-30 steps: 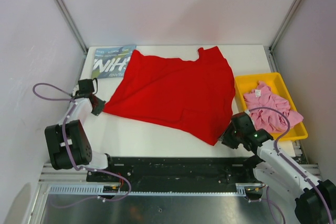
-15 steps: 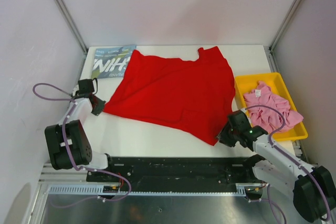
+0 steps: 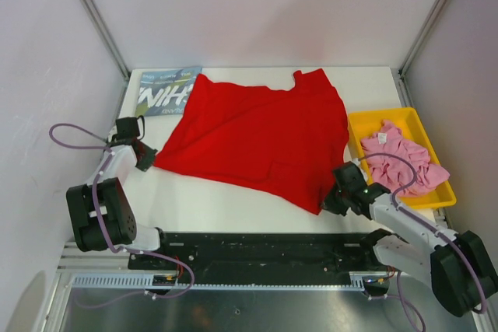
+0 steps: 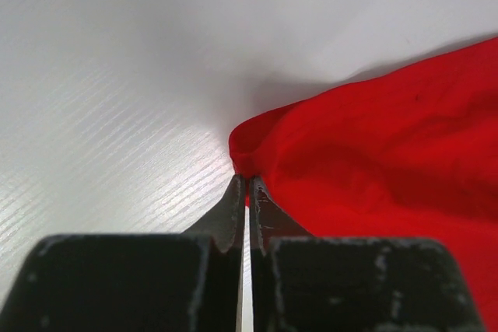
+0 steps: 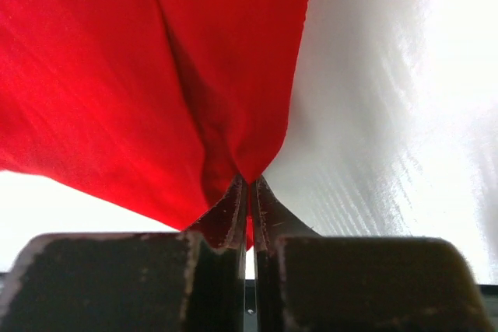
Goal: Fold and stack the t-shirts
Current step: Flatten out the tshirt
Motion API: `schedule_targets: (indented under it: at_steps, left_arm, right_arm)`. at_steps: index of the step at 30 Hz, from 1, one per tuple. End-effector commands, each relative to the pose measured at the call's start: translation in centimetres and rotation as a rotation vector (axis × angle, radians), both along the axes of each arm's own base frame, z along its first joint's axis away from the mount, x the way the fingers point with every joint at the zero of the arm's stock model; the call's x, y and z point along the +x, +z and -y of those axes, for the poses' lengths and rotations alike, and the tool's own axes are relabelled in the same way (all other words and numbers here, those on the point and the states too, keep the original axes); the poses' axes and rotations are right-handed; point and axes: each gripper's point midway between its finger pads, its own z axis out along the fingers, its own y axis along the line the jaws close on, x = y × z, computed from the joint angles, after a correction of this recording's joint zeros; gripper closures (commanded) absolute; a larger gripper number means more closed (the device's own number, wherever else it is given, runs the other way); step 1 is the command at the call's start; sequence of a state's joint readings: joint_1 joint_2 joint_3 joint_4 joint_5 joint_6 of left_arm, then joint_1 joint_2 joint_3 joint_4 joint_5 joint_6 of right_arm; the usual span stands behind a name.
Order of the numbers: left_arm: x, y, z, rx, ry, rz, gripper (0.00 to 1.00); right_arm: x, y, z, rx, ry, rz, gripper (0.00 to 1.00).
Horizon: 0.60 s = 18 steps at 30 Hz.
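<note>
On table point(image 3: 218, 201), left end effector point(image 3: 147, 163) and right end effector point(image 3: 329, 203) pinch one red t-shirt point(image 3: 257, 130).

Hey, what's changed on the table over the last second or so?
The right gripper edged left onto the red t-shirt's near corner and pinched it. The left gripper stayed clamped on its left corner; the blue t-shirt and the pink t-shirt in the yellow tray did not move.

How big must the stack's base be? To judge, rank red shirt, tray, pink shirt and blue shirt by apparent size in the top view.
1. red shirt
2. tray
3. pink shirt and blue shirt: visible areas similar; pink crumpled, blue partly hidden by red, so unranked.
</note>
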<state>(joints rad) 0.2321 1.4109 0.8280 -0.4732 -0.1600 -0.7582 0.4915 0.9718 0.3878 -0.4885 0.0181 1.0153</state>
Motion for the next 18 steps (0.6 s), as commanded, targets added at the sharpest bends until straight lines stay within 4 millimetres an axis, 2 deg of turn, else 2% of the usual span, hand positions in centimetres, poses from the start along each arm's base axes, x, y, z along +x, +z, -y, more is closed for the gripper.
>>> schedule_targets:
  at_steps: [1,3,5,9,14,18]
  left_arm:
    - [1.6,2.1,0.1,0.002,-0.046,0.075,1.0]
    - [1.9,2.8,0.5,-0.008,-0.069,0.1,1.0]
    - [2.2,4.1,1.0,-0.015,-0.097,0.139,1.0]
    - [2.6,7.8,2.2,-0.031,-0.147,0.26,1.0]
    - [3.0,15.4,4.4,-0.07,-0.228,0.488,1.0]
    - [1.6,22.3,5.8,-0.072,-0.258,0.687,1.0]
  right_arm:
    - [3.2,2.6,1.2,-0.057,-0.023,0.079,0.99]
    - [4.8,5.2,1.6,-0.058,-0.026,0.136,1.0]
    - [6.4,8.6,2.2,-0.057,-0.039,0.209,1.0]
    - [8.9,16.2,3.5,-0.028,-0.081,0.37,1.0]
    - [10.5,23.9,4.5,0.013,-0.11,0.54,1.0]
    - [10.7,29.9,5.0,0.037,-0.123,0.665,1.0]
